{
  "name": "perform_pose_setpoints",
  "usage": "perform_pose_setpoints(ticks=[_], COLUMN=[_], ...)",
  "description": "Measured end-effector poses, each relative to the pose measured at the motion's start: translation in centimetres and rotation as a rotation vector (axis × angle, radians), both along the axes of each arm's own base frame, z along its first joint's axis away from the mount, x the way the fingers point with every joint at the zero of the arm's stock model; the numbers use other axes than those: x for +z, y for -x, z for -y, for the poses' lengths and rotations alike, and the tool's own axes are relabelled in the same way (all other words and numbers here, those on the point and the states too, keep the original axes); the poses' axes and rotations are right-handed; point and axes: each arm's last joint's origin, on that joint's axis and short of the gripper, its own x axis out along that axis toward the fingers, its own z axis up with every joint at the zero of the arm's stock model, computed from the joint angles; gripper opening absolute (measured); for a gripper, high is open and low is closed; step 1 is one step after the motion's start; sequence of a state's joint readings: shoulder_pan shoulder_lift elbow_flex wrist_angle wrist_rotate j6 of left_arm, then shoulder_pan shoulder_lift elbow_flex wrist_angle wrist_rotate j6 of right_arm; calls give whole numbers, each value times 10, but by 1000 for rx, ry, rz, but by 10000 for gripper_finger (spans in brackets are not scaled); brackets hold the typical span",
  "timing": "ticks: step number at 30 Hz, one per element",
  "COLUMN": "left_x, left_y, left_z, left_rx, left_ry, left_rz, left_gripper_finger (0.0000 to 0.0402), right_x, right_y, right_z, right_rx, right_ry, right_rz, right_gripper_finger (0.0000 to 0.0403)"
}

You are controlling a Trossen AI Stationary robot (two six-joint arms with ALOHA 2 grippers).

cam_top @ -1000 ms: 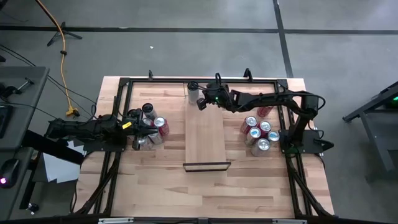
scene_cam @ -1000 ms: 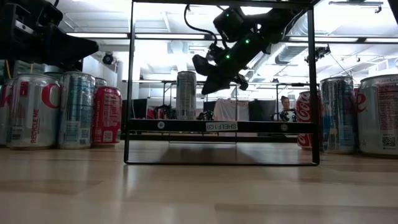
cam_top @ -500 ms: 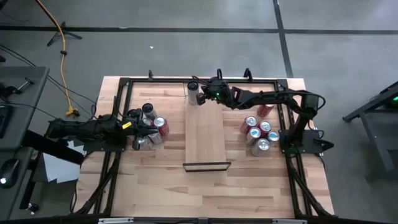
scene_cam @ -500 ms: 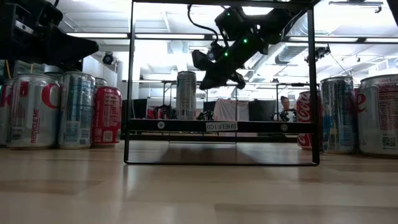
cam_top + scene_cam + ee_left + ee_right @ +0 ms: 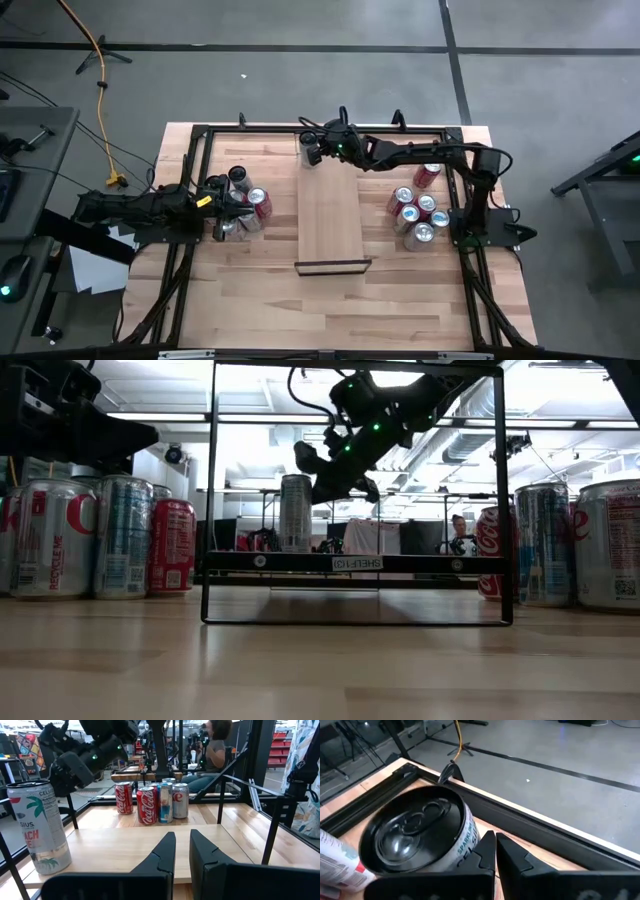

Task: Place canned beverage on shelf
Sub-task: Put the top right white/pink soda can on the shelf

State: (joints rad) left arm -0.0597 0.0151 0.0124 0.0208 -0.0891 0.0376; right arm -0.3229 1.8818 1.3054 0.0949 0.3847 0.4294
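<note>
Pale shelf (image 5: 330, 215) from above carried the can (image 5: 309, 149) at its far end, just beside the right pincer (image 5: 322, 153). Low, that pincer (image 5: 330, 472) hung alongside the can's (image 5: 295, 512) top. Its wrist showed fingers nearly closed, empty; a nudge could topple it.

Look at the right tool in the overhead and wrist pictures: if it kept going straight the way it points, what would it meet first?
Most likely the tall Celsius can standing at the shelf's far end; the right tool sits close beside and slightly above it, though depth is unclear.

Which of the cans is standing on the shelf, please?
The tall silver can at the shelf's far end, beside the right pincer; all others stand on the tabletop.
</note>
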Motion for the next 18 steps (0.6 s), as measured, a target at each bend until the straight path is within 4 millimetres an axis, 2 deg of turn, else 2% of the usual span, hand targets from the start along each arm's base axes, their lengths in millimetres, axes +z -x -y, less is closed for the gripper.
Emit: perform_pose_setpoints(ticks=[10,18], left_x=[0,0], left_y=[0,0], left_z=[0,0], left_rx=[0,0], left_ry=[0,0], left_rz=[1,0], left_gripper_finger=[5,5], right_x=[0,5], right_y=[0,3], right_z=[6,5], right_rx=[20,32], right_ry=[-49,-23], right_rz=[33,-3], right_gripper_finger=[0,0])
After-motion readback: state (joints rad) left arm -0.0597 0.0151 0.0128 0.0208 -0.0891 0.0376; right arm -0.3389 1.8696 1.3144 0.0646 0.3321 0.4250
